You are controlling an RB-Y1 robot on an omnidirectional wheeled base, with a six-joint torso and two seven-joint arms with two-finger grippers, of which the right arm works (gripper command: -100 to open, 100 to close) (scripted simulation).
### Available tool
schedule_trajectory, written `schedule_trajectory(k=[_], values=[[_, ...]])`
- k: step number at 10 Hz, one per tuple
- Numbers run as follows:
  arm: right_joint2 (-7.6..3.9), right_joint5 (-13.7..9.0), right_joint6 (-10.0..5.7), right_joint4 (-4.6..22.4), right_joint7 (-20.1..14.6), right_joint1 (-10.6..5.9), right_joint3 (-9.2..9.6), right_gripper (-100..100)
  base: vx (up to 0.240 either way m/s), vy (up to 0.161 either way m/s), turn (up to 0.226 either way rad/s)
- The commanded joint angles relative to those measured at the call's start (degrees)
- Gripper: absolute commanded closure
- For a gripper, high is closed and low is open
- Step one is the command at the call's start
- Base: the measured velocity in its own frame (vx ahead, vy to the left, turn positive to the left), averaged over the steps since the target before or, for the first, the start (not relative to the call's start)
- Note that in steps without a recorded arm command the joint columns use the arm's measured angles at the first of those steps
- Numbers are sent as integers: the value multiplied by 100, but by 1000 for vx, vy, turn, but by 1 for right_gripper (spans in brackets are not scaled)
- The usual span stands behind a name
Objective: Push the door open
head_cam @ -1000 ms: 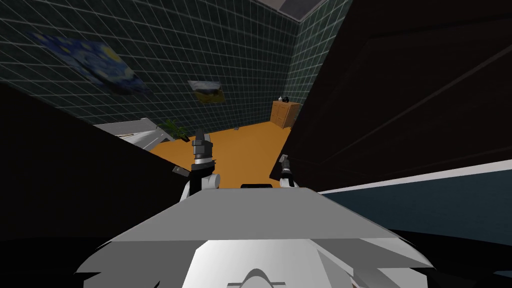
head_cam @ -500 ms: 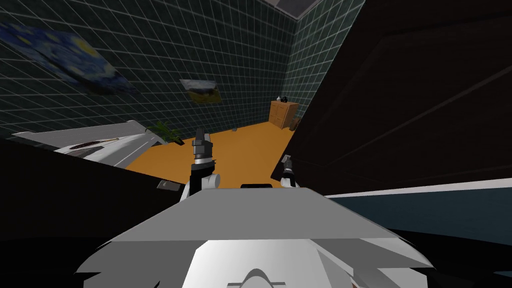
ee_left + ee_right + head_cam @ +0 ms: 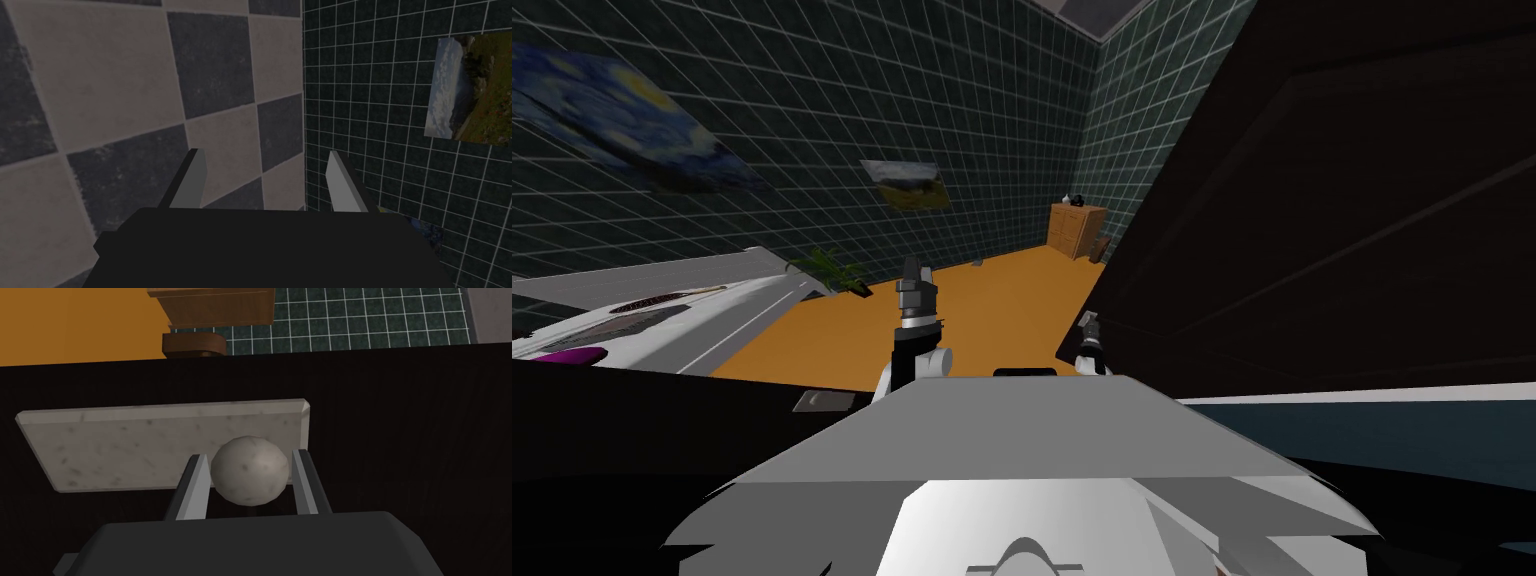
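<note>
The dark door stands swung open on my right, its edge running up toward the far corner. My right gripper is at the door's edge. In the right wrist view that gripper is shut on a round, grey speckled knob, its fingers pressing the knob's sides. Behind the knob a pale speckled plate lies on the dark door face. My left gripper is raised in front of my chest, apart from the door; its fingers stand open with nothing between them.
An orange floor opens ahead, with dark tiled walls around it. A wooden dresser stands in the far corner, a green plant and a white piece of furniture at the left. A dark low edge crosses my front left.
The whole head picture has shifted: I have moved forward. The dark edge at the left has sunk lower and more of the white furniture shows. Both grippers keep their places before my chest.
</note>
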Motion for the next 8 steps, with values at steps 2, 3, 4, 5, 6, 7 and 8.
schedule_trajectory(k=[2,3,4,5,6,7,8], values=[[-64,-98,-35,7,59,-23,-172,100,204,24,-48],[-76,-137,-37,7,82,-19,-237,100,229,8,-60],[-89,-197,-40,6,119,-14,-337,100,234,20,-59],[-94,-237,-42,6,144,-11,-404,100,244,7,-59],[-94,-237,-42,6,144,-11,-404,100,167,-19,-37],[-98,-313,-46,6,190,-4,-529,100,187,-19,-44],[-96,-345,-47,5,210,-1,-583,100,233,6,-60]])
